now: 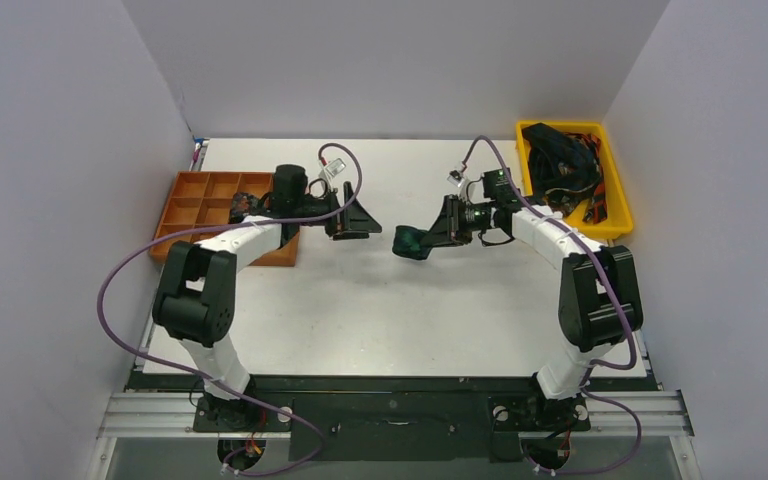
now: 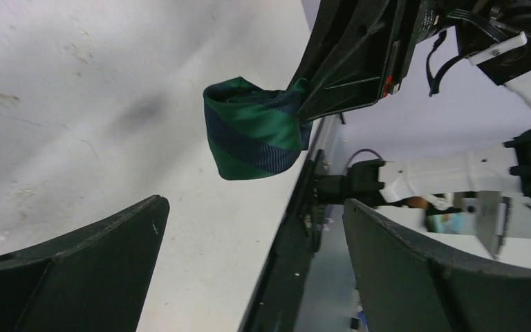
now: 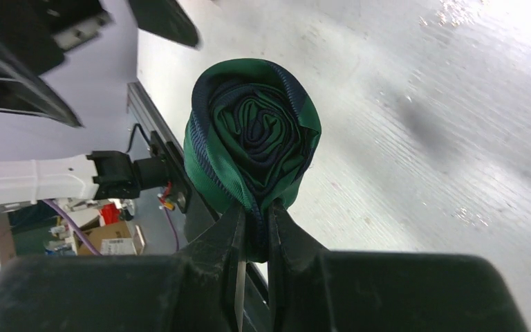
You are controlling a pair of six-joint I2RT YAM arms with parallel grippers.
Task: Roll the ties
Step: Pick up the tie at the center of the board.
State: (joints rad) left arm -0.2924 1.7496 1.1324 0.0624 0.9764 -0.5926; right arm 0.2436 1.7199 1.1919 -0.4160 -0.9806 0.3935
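A green and navy striped tie rolled into a tight coil (image 1: 410,241) hangs in the air over the middle of the table. My right gripper (image 1: 426,238) is shut on its lower edge; the right wrist view shows the coil's spiral end (image 3: 256,135) above the pinching fingers (image 3: 287,242). My left gripper (image 1: 360,217) is open and empty, just left of the coil and facing it. In the left wrist view the coil (image 2: 252,131) sits beyond the spread fingers (image 2: 97,249). More ties (image 1: 560,160) lie tangled in a yellow bin.
The yellow bin (image 1: 615,205) stands at the back right. An orange compartment tray (image 1: 195,200) stands at the back left, under the left arm. Purple cables loop off both arms. White walls close in three sides.
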